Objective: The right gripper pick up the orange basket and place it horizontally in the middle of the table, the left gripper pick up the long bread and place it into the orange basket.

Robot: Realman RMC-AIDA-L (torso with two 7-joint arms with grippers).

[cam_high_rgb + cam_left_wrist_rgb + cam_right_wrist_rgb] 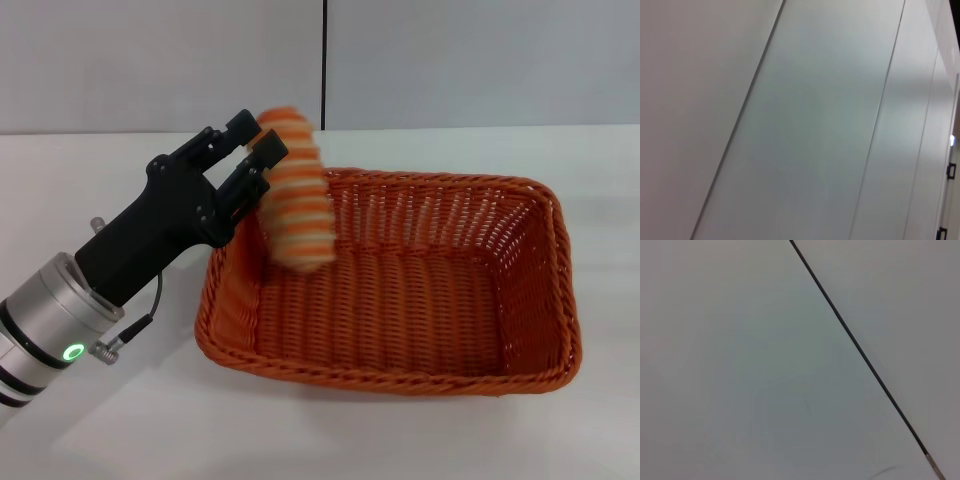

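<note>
The orange basket (400, 290) lies lengthwise on the white table (100, 420), in the middle of the head view. The long bread (296, 190), striped orange and cream, is blurred and stands almost on end over the basket's left inner side, its lower end near the basket floor. My left gripper (258, 138) hangs just left of the bread's upper end, above the basket's left rim. Its two black fingers are apart, with the bread right at their tips. The right gripper is out of view. Both wrist views show only wall panels.
Pale wall panels with a dark vertical seam (325, 60) rise behind the table's far edge. White tabletop surrounds the basket on every side.
</note>
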